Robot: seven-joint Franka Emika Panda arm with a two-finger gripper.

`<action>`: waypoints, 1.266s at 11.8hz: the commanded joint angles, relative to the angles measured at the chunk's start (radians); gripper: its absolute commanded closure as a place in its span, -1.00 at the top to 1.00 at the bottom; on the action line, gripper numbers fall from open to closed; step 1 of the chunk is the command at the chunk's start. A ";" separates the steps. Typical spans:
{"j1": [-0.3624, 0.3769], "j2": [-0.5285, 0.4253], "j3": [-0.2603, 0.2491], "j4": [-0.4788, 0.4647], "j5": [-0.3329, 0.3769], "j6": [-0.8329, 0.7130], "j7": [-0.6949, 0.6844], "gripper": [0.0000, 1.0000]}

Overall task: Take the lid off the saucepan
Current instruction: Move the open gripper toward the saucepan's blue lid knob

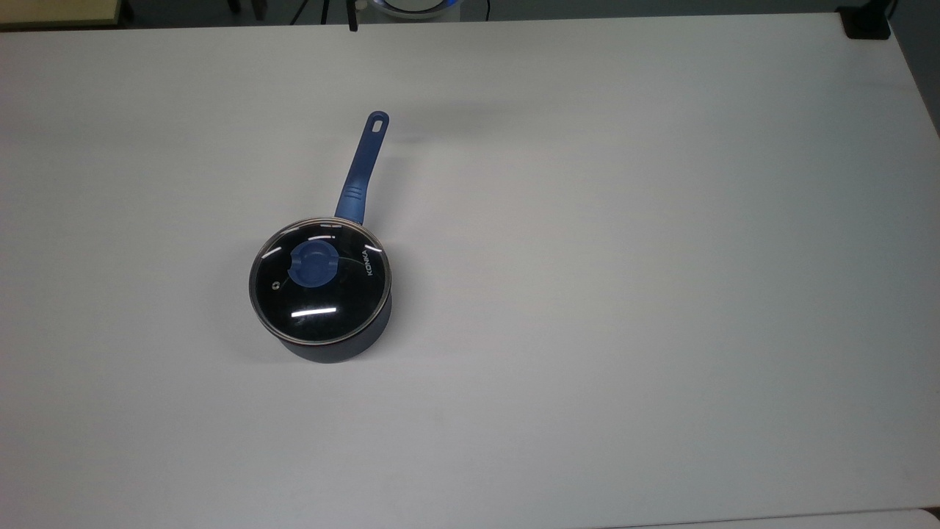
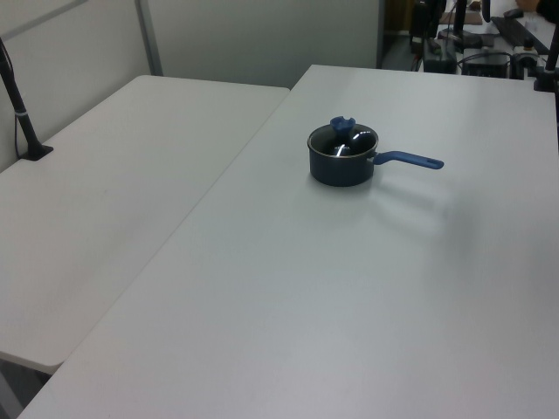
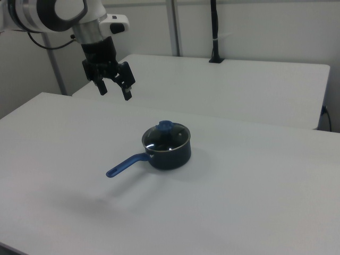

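Your black two-finger gripper hangs high, pointing down, fingers wide apart, holding nothing. The round glass lid sits on the dark saucepan.

navy saucepan, blue knob, white table

My saucepan sits left of centre in the top view, blue handle pointing up-frame, glass lid seated on it.

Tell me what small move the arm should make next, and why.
Probably bring the open gripper across and down toward the blue knob. The lid sits on the saucepan, and in the right view the gripper hangs high, up and left of it.
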 commanded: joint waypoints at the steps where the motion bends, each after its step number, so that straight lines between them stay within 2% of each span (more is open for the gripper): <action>1: 0.010 -0.023 -0.015 -0.031 0.024 0.023 -0.013 1.00; 9: 0.009 -0.022 -0.015 -0.030 0.024 0.028 -0.023 1.00; 12: -0.019 0.027 -0.022 -0.025 0.021 0.034 -0.166 1.00; 15: -0.051 0.128 -0.022 0.059 0.027 0.087 -0.029 1.00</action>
